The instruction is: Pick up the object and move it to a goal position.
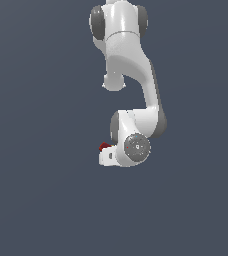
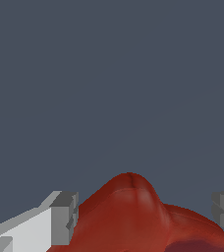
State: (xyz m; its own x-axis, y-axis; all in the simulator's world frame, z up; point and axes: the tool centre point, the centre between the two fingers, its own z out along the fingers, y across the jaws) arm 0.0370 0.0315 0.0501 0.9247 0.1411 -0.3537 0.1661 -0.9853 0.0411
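Now the object (image 2: 138, 216) sits between the pincer (image 2: 146, 221) fingers (image 2: 64, 219).

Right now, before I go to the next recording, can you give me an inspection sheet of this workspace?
Surface: plain dark grey-blue ground, bare where visible.
Job's things: red-orange object lies between the gripper fingers; only a red sliver shows in the exterior view. Whether it is lifted cannot be told.
Clutter: nothing seen.
Grippers: gripper straddles the object; one finger close beside it, the other apart; contact not confirmed.
Cables: nothing seen.
Surroundings: white Panda arm; no goal marker seen.
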